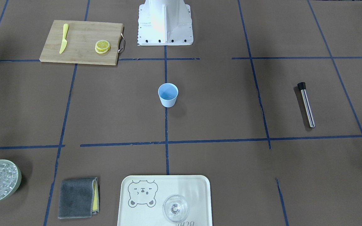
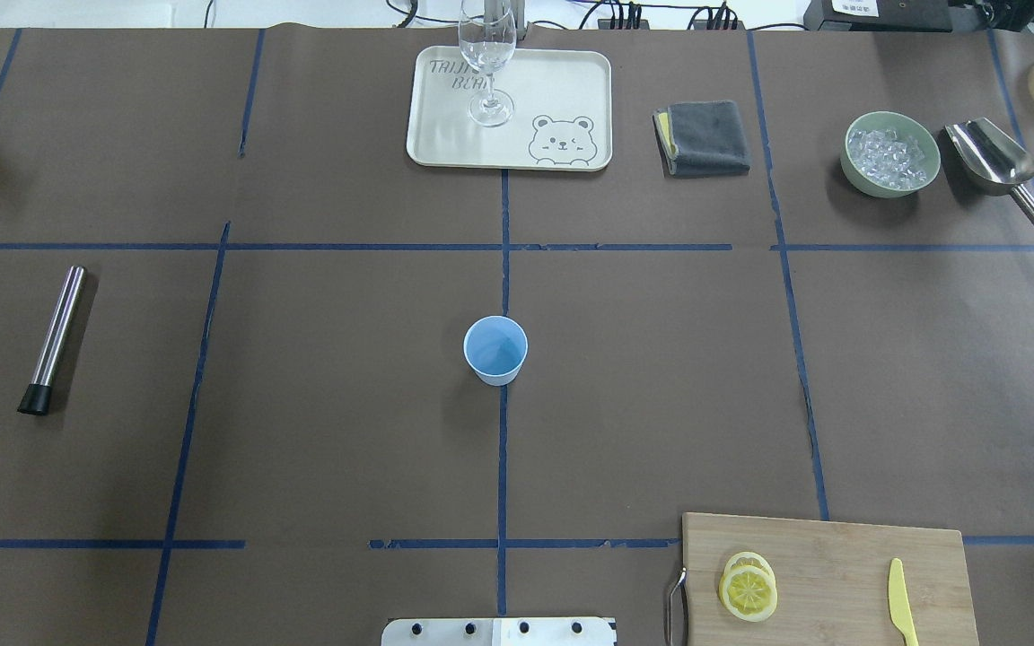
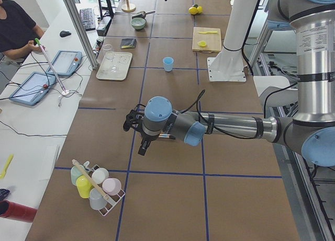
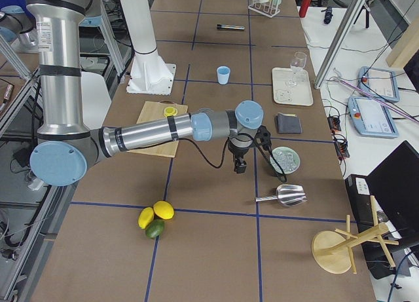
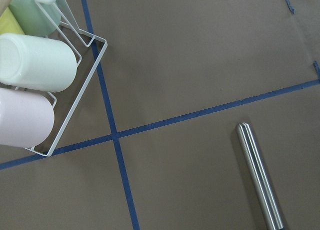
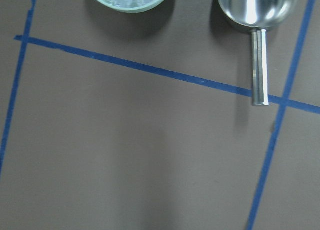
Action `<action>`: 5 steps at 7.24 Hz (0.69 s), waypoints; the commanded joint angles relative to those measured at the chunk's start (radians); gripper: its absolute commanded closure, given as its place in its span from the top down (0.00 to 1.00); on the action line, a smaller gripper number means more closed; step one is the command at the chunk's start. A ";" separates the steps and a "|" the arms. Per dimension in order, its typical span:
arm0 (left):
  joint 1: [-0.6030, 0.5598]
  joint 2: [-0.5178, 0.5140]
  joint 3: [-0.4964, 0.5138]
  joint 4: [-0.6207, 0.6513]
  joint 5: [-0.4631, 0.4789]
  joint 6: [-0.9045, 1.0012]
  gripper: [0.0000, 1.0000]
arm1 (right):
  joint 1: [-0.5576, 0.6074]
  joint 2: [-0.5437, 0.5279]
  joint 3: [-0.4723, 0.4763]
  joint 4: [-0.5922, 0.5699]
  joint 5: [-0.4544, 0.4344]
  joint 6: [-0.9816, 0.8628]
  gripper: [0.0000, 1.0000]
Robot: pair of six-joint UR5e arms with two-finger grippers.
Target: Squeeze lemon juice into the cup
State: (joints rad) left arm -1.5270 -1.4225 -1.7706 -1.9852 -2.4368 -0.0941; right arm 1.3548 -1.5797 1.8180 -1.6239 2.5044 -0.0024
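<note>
The light-blue cup [image 1: 168, 94] stands upright and empty at the table's middle, and also shows in the overhead view [image 2: 495, 350]. Two lemon slices [image 1: 102, 46] lie stacked on the wooden cutting board [image 1: 80, 37], on my right side [image 2: 748, 589]. My left gripper [image 3: 142, 148] hangs over bare table far to the left, near the cup rack. My right gripper [image 4: 240, 166] hangs far to the right, near the ice bowl. Both are far from cup and lemon. They show only in the side views, so I cannot tell whether they are open or shut.
A yellow plastic knife [image 2: 901, 599] lies on the board. A steel muddler [image 2: 52, 339] lies at the left. A tray [image 2: 562, 81] with a clear glass [image 2: 487, 67], a grey cloth [image 2: 705, 136], a green ice bowl [image 2: 892, 152] and a metal scoop [image 2: 997, 166] line the far edge.
</note>
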 commanded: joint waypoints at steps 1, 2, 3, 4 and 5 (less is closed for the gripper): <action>-0.002 0.010 0.014 -0.094 -0.036 -0.097 1.00 | -0.125 -0.011 0.004 0.198 0.080 0.165 1.00; -0.001 0.042 0.014 -0.188 -0.104 -0.099 1.00 | -0.232 -0.008 0.007 0.329 0.018 0.381 1.00; 0.001 0.091 0.035 -0.345 -0.128 -0.102 1.00 | -0.369 -0.013 0.039 0.507 -0.144 0.638 1.00; 0.001 0.111 0.072 -0.472 -0.152 -0.160 1.00 | -0.526 -0.028 0.105 0.557 -0.277 0.902 1.00; 0.004 0.106 0.076 -0.522 -0.171 -0.343 1.00 | -0.662 -0.028 0.169 0.556 -0.386 1.082 1.00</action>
State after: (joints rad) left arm -1.5257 -1.3265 -1.7121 -2.4056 -2.5800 -0.2794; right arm 0.8704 -1.6021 1.9123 -1.1115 2.2670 0.8138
